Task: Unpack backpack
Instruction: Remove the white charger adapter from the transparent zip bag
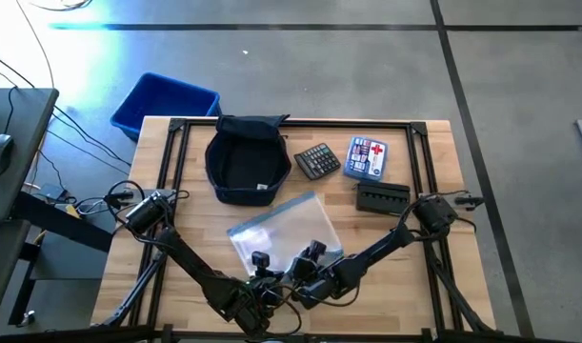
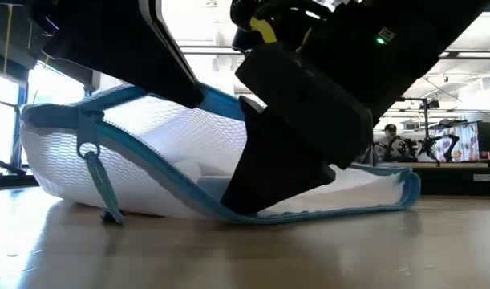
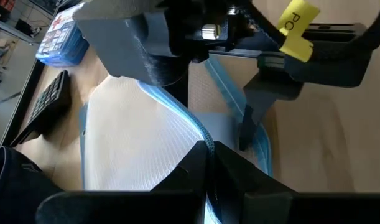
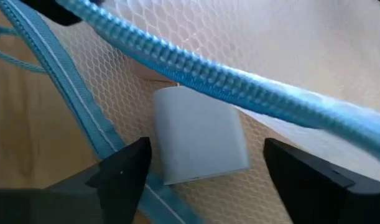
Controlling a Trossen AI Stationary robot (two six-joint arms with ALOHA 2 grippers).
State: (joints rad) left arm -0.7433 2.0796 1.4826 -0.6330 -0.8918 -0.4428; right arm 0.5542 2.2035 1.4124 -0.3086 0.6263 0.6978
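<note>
1. We see the backpack (image 1: 248, 160) lying open near the far edge of the table (image 1: 433, 286), its dark lining facing up and its inside showing no contents from above.
2. Just beside it, toward the right arm's side, lie a black calculator (image 1: 317, 161), a blue first-aid kit (image 1: 367, 158) with a red cross, and a flat black case (image 1: 382, 196).
3. A bright blue bin (image 1: 163, 103) stands on the floor past the table's far left corner.
4. Nearer the front edge lies a clear mesh pouch (image 1: 271, 232) with a light blue zipper; both arms meet at its near end.
5. Our left gripper (image 3: 205, 163) is pinched tight on the pouch's blue zipper edge (image 3: 177, 115), and in the low view that edge is lifted off the wood while the rest sags to the tabletop.
6. Our right gripper (image 4: 205, 165) stands with its jaws spread wide inside the pouch's opening, one finger on either side of a small white block (image 4: 199, 134) that rests on the mesh; we cannot tell whether the fingers touch it.
7. In the low view, a person shows far off in the room behind the table.
</note>
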